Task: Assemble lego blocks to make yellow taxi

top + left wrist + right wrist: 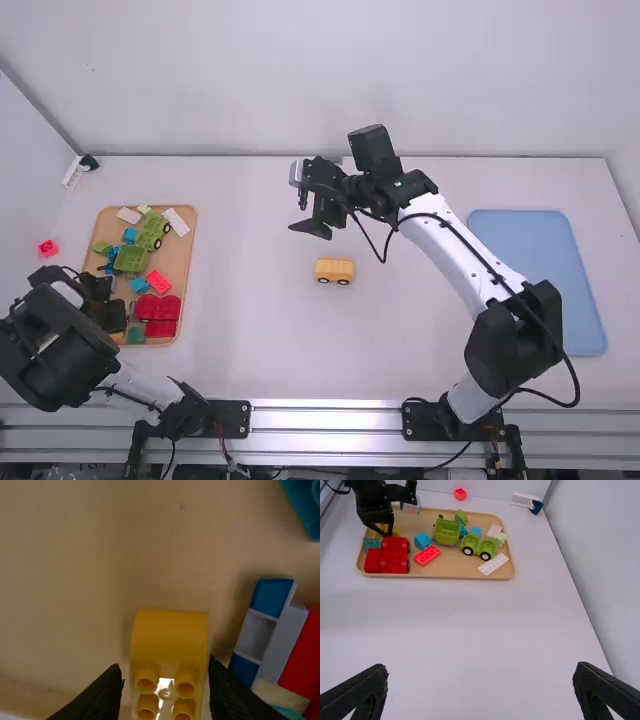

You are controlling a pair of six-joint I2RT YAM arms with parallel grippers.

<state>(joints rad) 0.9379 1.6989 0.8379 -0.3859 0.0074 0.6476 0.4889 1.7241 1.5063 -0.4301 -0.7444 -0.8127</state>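
Observation:
My left gripper is down at the tray's near end. In the left wrist view the left gripper is open, a finger on each side of a yellow block with studs; a narrow gap shows along one side. A yellow wheeled base sits on the table near the middle, wheels facing the near side. My right gripper hangs over the table beyond that base. In the right wrist view the right gripper is wide open with nothing between its fingers.
The wooden tray holds green wheeled pieces, a red vehicle, and blue, red, teal and white blocks. A red block lies outside it at the left. A blue tray rests at the right, beside the right arm.

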